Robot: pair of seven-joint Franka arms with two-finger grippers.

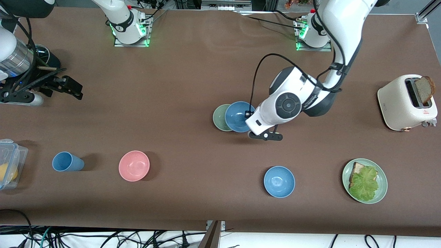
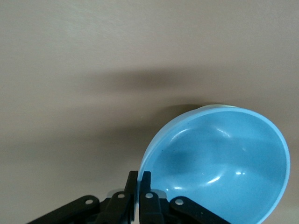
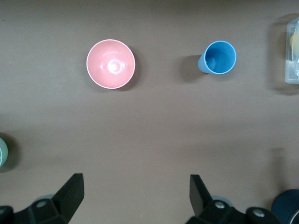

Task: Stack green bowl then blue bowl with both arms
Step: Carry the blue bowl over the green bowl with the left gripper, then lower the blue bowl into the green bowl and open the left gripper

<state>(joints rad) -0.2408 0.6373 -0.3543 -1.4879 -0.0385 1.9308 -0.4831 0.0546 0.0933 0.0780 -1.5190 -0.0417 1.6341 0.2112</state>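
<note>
Currently the blue bowl is pinched by its rim in the left gripper, overlapping the green bowl off-centre; a tilted, slipping stack is risked. Right gripper waits, jaws wide, holding nothing.

1. Brown table, filling the frame.
2. Green bowl, centre.
3. Blue cup, pink bowl, second blue bowl, green plate, lower row.
4. Toaster, right edge.
5. Clear container, left edge.
</note>
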